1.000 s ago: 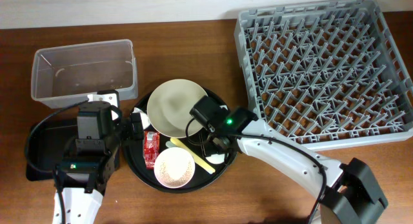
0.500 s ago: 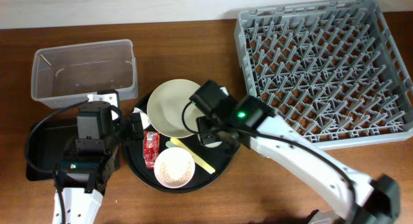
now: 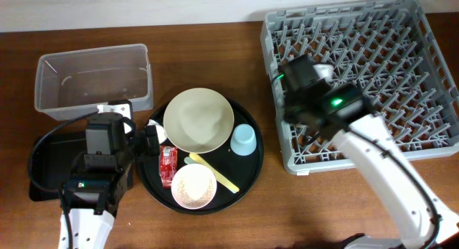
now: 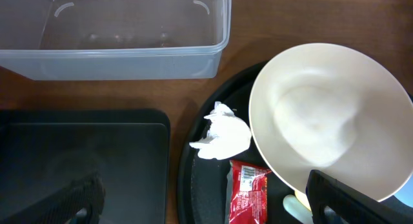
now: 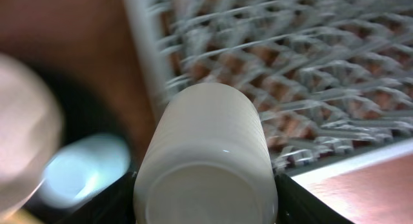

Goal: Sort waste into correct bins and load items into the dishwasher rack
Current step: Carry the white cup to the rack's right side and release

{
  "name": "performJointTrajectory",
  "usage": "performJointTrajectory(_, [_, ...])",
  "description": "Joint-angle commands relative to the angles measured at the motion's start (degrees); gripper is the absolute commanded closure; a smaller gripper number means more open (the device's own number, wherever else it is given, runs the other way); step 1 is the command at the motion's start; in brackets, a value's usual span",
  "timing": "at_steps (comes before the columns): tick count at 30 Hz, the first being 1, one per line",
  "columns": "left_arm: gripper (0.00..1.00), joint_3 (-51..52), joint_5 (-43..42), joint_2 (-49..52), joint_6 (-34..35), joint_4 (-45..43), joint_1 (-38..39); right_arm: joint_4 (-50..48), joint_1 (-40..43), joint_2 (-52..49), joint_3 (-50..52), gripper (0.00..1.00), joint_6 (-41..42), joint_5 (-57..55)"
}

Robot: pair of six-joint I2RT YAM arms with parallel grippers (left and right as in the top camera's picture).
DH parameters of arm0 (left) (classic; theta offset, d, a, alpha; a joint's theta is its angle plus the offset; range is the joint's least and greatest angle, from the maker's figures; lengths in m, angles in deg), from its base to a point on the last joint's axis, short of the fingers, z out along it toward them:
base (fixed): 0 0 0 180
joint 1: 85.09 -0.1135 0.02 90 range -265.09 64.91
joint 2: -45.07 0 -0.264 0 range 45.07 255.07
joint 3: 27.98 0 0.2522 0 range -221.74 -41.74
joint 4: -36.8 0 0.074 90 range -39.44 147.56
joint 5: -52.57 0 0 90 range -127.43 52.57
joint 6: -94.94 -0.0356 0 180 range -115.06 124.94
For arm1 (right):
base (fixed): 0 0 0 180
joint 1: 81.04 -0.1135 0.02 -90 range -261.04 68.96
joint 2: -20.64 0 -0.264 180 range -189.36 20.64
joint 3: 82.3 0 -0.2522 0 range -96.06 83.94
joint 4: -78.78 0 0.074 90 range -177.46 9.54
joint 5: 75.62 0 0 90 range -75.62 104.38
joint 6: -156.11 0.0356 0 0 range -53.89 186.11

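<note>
Swinging right off the round tray (image 3: 247,168), the right tool (image 5: 205,192) now hangs over the rack's (image 3: 373,55) left edge, clamped on the white cup (image 5: 205,140). Left tool (image 3: 147,143) gapes wide, empty, beside the tissue (image 4: 221,132). Blue cup (image 3: 243,140) sits on the tray's right side.

Dense pegs (image 3: 373,55) across dishwasher rack (image 3: 401,153)
</note>
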Motion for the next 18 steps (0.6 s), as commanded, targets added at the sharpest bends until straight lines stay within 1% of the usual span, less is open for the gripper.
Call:
performJointTrajectory(1, [0.00,-1.3,-0.4,0.1,0.5,-0.1,-0.2,-0.6,9.1,0.8,-1.0,0.38,-1.6,-3.9])
performJointTrajectory(6, [0.00,-1.3,-0.4,0.1,0.5,-0.1,-0.2,-3.7,22.8,0.8,-1.0,0.38,-2.6,-3.9])
performJointTrajectory(7, [0.00,-1.3,-0.4,0.1,0.5,-0.1,-0.2,-4.9,27.0,0.7,-1.0,0.38,-2.9,-3.8])
performJointTrajectory(10, [0.00,-1.3,-0.4,0.1,0.5,-0.1,-0.2,-7.2,32.3,0.6,-1.0,0.38,-4.8,-3.5])
performJointTrajectory(13, [0.00,-1.3,-0.4,0.1,0.5,-0.1,-0.2,-9.1,37.2,0.2,-1.0,0.38,-4.9,-2.9])
performJointTrajectory(15, [0.00,-1.3,-0.4,0.1,0.5,-0.1,-0.2,-10.8,41.2,-0.5,-1.0,0.38,-4.9,1.0])
performJointTrajectory(18, [0.00,-1.3,-0.4,0.1,0.5,-0.1,-0.2,-12.8,44.7,-1.9,-1.0,0.38,-4.9,7.5])
